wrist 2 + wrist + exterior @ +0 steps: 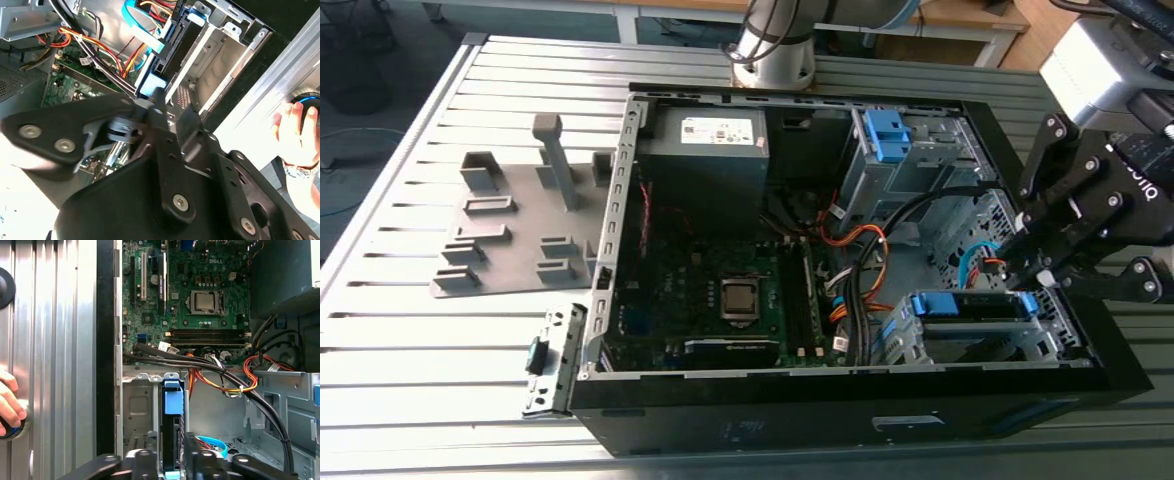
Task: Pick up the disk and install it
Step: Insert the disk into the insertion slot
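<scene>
The disk (171,435), edge-on in the drive cage (135,410) on the exterior view's right, looks about to be pinched between the gripper's (172,456) jaws. Any tilt would probably jam it.

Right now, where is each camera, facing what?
Exterior view: off the arm, looking down into the computer case; robot's hand at the exterior view's right.
First wrist view: on the wrist, facing the motherboard; robot's hand is closing on the disk.
Second wrist view: on the wrist, facing the drive cage past the robot's hand.
Both wrist views show a person's hand.
</scene>
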You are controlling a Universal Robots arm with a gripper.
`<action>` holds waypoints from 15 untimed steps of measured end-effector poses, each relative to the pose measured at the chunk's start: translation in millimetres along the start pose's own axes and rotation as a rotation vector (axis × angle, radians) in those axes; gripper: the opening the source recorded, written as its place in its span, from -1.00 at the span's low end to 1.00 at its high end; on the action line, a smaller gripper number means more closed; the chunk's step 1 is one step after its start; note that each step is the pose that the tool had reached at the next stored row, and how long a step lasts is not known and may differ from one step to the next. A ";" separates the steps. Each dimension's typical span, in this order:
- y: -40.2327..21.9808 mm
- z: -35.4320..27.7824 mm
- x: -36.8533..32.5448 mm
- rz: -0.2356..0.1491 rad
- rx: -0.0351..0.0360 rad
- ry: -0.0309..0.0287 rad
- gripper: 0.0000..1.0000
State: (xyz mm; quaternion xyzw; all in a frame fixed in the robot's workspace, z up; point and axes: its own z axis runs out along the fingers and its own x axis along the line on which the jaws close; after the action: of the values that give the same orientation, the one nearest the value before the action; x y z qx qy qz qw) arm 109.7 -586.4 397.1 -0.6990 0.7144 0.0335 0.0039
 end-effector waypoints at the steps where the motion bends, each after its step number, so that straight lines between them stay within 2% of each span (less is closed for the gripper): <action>1: 0.0 0.0 0.0 0.000 0.0000 0.0001 -0.40; 2: 0.0 0.0 0.0 0.000 0.0000 0.0000 -0.51; 3: 0.0 0.0 0.0 0.000 0.0000 0.0001 -0.51; 4: 0.0 0.0 0.0 0.000 0.0000 0.0001 -0.62; 5: 0.0 0.0 0.0 0.000 0.0000 0.0001 -0.62; 7: 0.0 0.0 0.0 0.000 0.0000 0.0001 -0.79; 15: 0.0 0.0 0.0 0.000 0.0000 0.0003 -0.79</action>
State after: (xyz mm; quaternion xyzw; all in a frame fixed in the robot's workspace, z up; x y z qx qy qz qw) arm 109.6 -586.4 397.0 -0.6990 0.7144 0.0334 0.0038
